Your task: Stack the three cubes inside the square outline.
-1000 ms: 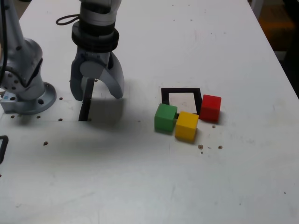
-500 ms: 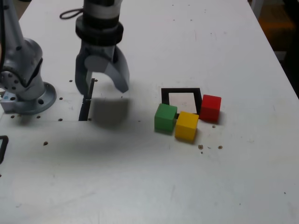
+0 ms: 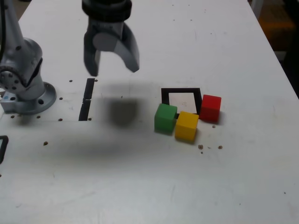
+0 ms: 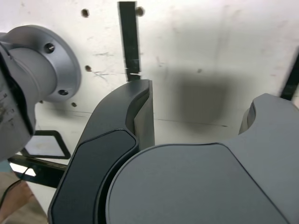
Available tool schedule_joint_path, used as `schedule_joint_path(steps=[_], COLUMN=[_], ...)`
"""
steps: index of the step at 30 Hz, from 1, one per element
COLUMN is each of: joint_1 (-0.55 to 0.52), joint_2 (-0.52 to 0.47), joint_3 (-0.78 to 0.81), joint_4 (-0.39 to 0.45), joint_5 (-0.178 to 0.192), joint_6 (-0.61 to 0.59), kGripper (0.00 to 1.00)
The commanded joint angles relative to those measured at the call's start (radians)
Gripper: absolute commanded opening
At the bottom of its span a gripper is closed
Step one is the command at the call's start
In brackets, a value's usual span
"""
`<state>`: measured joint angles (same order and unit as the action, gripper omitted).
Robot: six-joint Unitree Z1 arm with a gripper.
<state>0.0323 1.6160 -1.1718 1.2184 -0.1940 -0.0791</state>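
Note:
The three cubes sit apart from the gripper, around the square outline [image 3: 181, 90]. The green cube [image 3: 165, 117] covers the outline's near left corner in the exterior view. The yellow cube [image 3: 187, 125] touches the green one at the outline's near edge. The red cube [image 3: 210, 108] stands against the outline's right side. My gripper [image 3: 113, 71] hangs above the table to the exterior view's left of the cubes, open and holding nothing. In the wrist view its fingers [image 4: 136, 112] are spread over bare white table with a dark shadow between them; no cube shows there.
A thin black strip [image 3: 87, 99] lies below and left of the gripper, also seen as the black strip [image 4: 129, 37]. The arm's grey base [image 3: 25, 88] stands at the exterior view's left. A rounded black loop [image 3: 2, 148] lies at the left edge. Small brown-edged holes dot the table.
The gripper has risen off the black strip and shifted toward the exterior view's right, jaws equally wide. The cubes have not moved.

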Motion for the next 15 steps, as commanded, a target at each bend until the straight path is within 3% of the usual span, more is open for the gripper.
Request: schedule_joint_path(steps=[1, 8, 15], joint_1=[0.001, 0.002, -0.001], joint_2=[0.025, 0.143, 0.225], joint_3=[-0.051, -0.231, -0.346], joint_4=[0.030, 0.100, 0.115], joint_5=[0.009, 0.027, 0.024], joint_6=[0.004, 0.041, 0.081], kGripper=[0.77, 0.77, 0.77])
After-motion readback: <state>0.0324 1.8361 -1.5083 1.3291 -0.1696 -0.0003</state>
